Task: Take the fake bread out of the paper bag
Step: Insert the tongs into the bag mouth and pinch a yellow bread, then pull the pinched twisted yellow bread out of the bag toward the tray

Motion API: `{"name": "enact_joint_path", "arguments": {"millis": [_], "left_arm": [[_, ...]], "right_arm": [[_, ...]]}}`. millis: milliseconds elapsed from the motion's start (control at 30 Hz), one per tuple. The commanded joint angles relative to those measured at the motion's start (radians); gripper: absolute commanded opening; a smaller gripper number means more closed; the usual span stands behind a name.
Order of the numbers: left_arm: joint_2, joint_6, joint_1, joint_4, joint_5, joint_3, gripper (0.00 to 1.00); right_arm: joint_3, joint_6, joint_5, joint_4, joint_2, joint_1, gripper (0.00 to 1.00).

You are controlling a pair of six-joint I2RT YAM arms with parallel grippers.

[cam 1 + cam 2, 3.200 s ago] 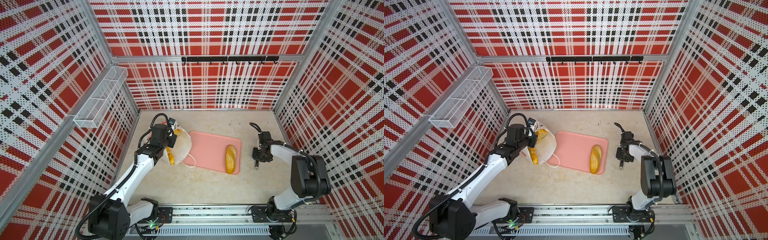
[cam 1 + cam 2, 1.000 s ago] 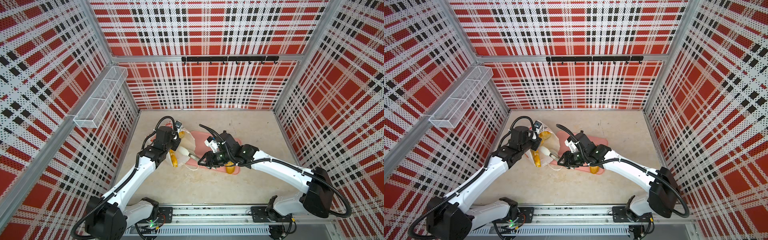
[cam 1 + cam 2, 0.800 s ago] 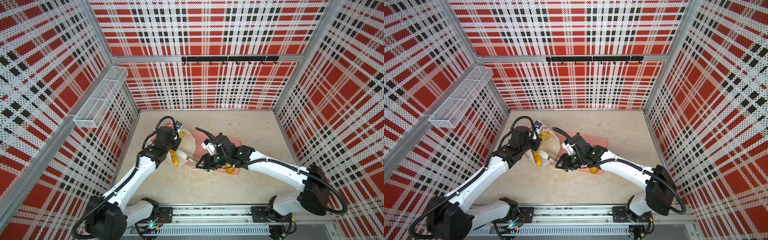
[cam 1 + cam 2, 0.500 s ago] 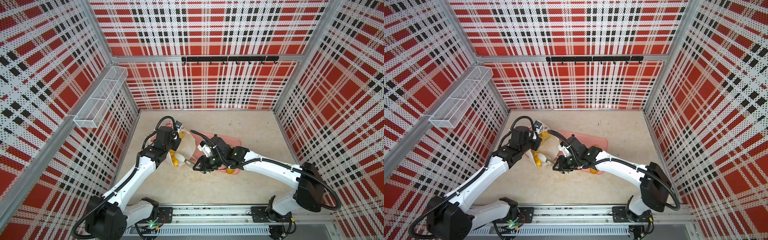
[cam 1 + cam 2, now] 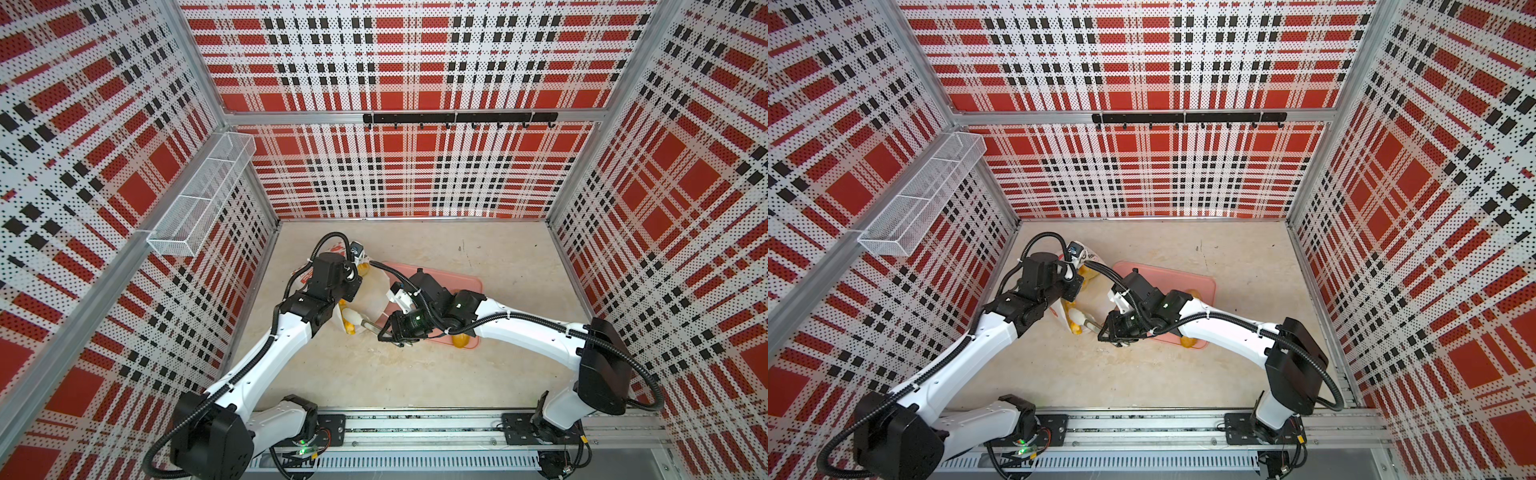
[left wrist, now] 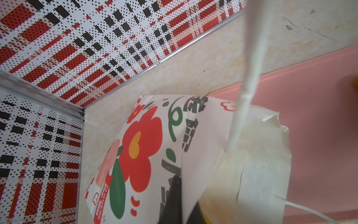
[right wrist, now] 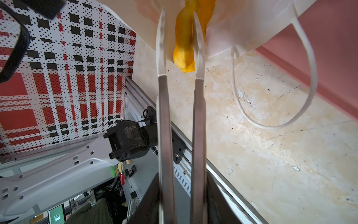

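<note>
Fake bread point(image 7: 185, 42): a twisted golden-yellow loaf pokes out of the bag's mouth, its tip over bare table near the table's left edge. In a top view its yellow end point(image 5: 350, 330) shows at the bag's lip.
Paper bag point(image 6: 139, 147): white, printed with red flowers and dark lettering. It is tipped on its side by the table's left edge, with its mouth toward the front and one side lapping the tray's left edge.
Left gripper point(image 6: 175, 186): clamped on the bag's paper rim, holding the mouth up.
Right gripper point(image 7: 179, 17): long thin fingers stand either side of the twist. One looks to touch it and a gap shows at the other, so it is not yet clamped.
Handling: likely light, hard and glossy, so slippery. The twist's ridges should seat thin fingers, and it is best taken across its middle, clear of the paper.
Bag's feel: thin, creased paper that bends easily. A soft cord handle point(image 7: 310, 67) loops beside the fingers and could snag.
Tray point(image 5: 467, 286): flat, pink and low-rimmed, in the middle of the table. A yellow loaf point(image 5: 459, 340) lies at its front edge.
Table point(image 5: 415, 374): pale, mottled, scuffed top.
</note>
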Motion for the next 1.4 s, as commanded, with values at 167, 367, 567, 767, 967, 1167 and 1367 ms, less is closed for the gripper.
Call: {"name": "enact_joint_path", "arguments": {"millis": [167, 367, 567, 767, 967, 1167, 1367], "left_arm": [[-0.011, -0.013, 0.003, 0.041, -0.008, -0.007, 0.0], [-0.009, -0.015, 0.003, 0.04, -0.01, -0.008, 0.0], [0.002, -0.011, 0.003, 0.039, -0.014, -0.006, 0.0], [-0.001, -0.026, 0.015, 0.057, -0.054, -0.011, 0.0], [0.006, -0.056, 0.05, 0.075, -0.071, -0.016, 0.0], [0.007, -0.069, 0.049, 0.09, -0.136, -0.021, 0.0], [0.004, -0.089, 0.086, 0.116, -0.215, -0.037, 0.0]], "right_arm": [[0.063, -0.043, 0.047, -0.049, 0.017, 0.021, 0.39], [0.065, -0.059, 0.061, -0.068, 0.027, 0.02, 0.31], [0.008, -0.044, 0.065, -0.022, -0.027, 0.009, 0.1], [-0.13, -0.003, 0.041, 0.088, -0.153, -0.032, 0.0], [-0.25, 0.032, 0.014, 0.15, -0.298, -0.093, 0.0], [-0.357, 0.071, -0.017, 0.183, -0.408, -0.102, 0.0], [-0.484, 0.14, 0.009, 0.233, -0.571, -0.101, 0.0]]}}
